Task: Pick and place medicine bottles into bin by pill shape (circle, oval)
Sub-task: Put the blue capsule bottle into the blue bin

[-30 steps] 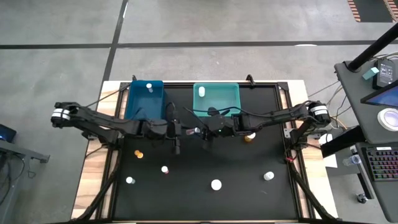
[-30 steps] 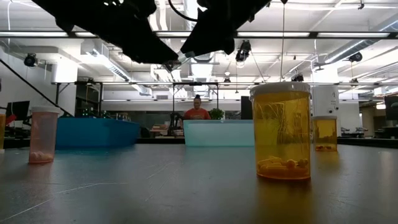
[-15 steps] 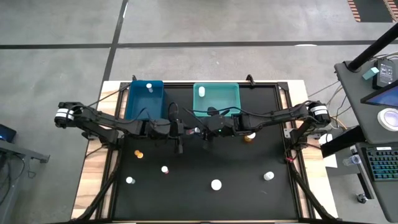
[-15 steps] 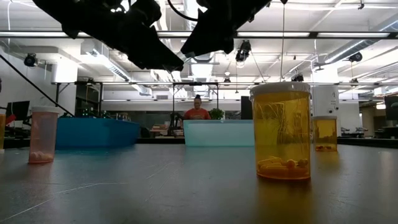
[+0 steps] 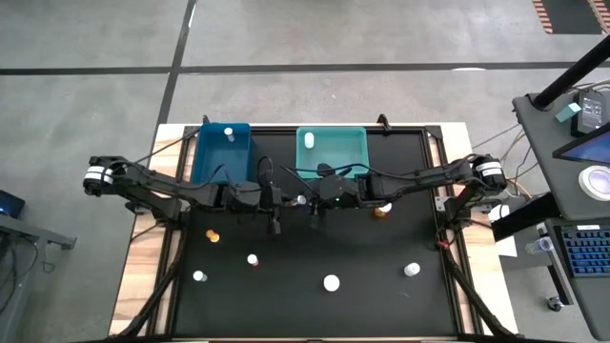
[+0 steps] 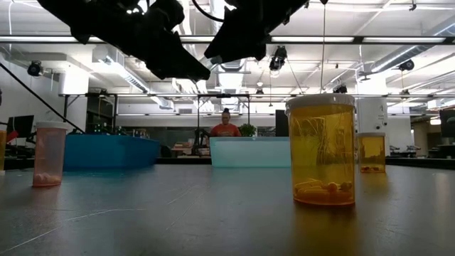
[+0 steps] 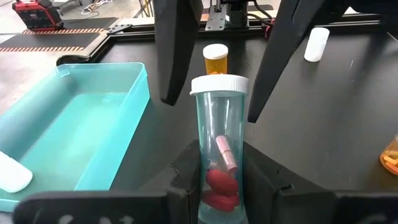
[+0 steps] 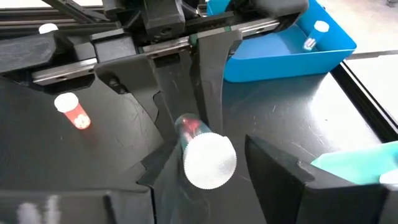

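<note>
Two grippers meeting, clear bottle (image 7: 219,140) between both jaws, grip seemingly left's

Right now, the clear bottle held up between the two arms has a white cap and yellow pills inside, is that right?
Not quite: the pills in the clear bottle are red, not yellow, as the left wrist view shows. The white cap and its place between the two arms are right.
</note>
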### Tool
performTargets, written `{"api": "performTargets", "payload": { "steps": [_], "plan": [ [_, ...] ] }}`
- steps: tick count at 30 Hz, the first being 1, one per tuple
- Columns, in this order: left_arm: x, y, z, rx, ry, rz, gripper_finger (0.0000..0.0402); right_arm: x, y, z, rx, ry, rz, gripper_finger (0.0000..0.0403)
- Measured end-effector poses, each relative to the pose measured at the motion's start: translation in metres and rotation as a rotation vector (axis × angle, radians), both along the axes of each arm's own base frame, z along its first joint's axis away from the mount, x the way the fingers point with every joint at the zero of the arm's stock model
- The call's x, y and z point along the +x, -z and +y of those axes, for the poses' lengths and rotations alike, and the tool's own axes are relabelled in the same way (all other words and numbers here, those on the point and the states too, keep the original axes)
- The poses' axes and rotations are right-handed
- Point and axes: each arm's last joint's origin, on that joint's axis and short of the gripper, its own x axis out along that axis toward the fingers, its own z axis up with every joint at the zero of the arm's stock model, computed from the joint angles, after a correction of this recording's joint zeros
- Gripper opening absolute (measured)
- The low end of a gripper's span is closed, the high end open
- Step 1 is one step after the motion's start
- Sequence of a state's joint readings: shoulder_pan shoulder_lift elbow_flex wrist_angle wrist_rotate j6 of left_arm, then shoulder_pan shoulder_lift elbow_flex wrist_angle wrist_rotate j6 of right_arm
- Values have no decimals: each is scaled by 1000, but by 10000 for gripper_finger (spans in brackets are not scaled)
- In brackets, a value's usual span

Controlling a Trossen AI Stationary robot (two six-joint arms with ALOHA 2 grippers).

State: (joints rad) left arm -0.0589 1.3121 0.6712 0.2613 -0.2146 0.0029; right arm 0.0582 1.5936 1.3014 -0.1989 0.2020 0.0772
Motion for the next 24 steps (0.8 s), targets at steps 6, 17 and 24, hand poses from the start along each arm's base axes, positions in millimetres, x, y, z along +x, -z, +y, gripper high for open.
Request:
{"api": "performTargets", "payload": {
  "steps": [6,17,24],
  "plan": [
    [0,-1,0,2,-4,-2,67,-1,-1,0,-1,-1,5,203],
    [-28,-7,25,-13,-308,111,69,-32,-25,-13,-12,105,74,243],
    [-64,-12,58,-38,-636,241,70,-49,-29,-14,-31,154,127,241]
  ]
}}
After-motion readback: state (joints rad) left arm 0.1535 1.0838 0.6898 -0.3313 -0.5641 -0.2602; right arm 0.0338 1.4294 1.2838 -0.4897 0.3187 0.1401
